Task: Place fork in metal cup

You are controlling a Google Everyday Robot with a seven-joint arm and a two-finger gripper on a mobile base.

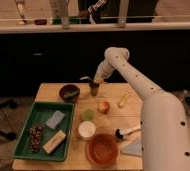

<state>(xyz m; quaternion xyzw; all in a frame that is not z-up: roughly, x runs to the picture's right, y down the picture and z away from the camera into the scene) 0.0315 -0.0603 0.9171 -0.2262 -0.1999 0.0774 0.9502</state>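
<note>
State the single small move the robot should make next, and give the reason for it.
Probably a short, straight raising. The gripper hovers just above the metal cup at the table's far edge, beside the dark bowl. A thin silver piece at the gripper, likely the fork, looks not yet inside the cup.

Above the dull grey metal cup [94, 89] at the far edge of the matt pale wood table [48, 92] hangs the gripper [95, 79], smooth white plastic; orange bowl [102, 149] glossy.
</note>
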